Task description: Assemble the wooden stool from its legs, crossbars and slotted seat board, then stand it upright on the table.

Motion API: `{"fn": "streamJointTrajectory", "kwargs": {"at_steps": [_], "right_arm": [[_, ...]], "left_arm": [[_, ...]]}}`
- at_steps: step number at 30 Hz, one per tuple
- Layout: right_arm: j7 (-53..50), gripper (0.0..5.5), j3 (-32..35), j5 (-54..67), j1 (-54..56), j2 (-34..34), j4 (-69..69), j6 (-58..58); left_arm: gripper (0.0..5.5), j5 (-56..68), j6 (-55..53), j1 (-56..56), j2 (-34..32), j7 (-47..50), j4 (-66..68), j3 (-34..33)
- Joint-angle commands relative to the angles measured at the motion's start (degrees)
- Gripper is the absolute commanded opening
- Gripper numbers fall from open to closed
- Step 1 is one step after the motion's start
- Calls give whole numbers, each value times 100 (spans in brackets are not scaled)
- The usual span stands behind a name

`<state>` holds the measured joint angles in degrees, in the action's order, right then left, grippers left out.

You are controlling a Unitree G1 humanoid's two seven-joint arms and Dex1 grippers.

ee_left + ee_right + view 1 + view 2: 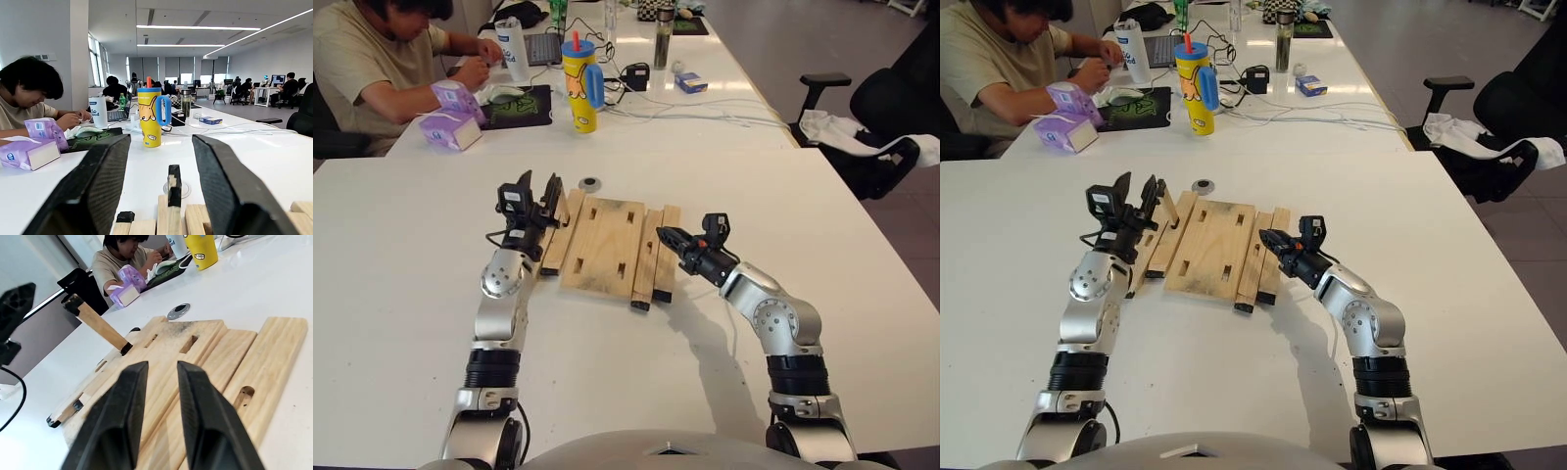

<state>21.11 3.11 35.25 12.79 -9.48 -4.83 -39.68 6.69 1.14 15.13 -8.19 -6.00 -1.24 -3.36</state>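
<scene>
The slotted seat board [602, 245] lies flat in the middle of the white table [401, 294]. Wooden bars [656, 259] lie along its right edge and more bars [558, 240] along its left edge. One black-tipped stick [98, 323] stands upright on the left bars. My left gripper [533, 196] hovers open just over those left bars, and the upright stick [173, 188] shows a little beyond its fingers. My right gripper [668, 238] points at the right bars, its fingers [124, 396] open by a narrow gap with nothing between them.
A small round disc [590, 183] lies on the table just behind the board. The neighbouring table behind holds a yellow cup [579, 88], tissue packs [455, 116] and cables, with a person seated at its left. An office chair [881, 117] stands off to the right.
</scene>
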Motion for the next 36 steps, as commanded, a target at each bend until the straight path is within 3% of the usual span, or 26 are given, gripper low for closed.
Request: {"fn": "streamJointTrajectory", "kwargs": {"at_steps": [1,6,9,13,17,24,36], "right_arm": [[40,110,-34,-41,22,43,28,-30],[52,110,-73,-158,102,73,134,68],[105,110,-151,-251,132,81,189,124],[141,110,-206,-334,254,195,360,231],[172,110,-236,-354,333,262,408,213],[173,110,-207,-408,309,286,433,245],[244,110,-274,-501,241,287,469,291]], "left_arm": [[237,19,-464,964,-128,198,-653,-181],[237,-8,-240,2056,-343,60,-18,-330],[237,107,-346,2437,-326,-17,1224,-439],[237,-409,-993,2189,-226,-274,4229,75],[237,-563,-913,2224,-183,-123,5250,151],[237,-601,-25,2795,-456,188,5524,48],[237,-102,518,2969,-365,316,2997,-401]]}}
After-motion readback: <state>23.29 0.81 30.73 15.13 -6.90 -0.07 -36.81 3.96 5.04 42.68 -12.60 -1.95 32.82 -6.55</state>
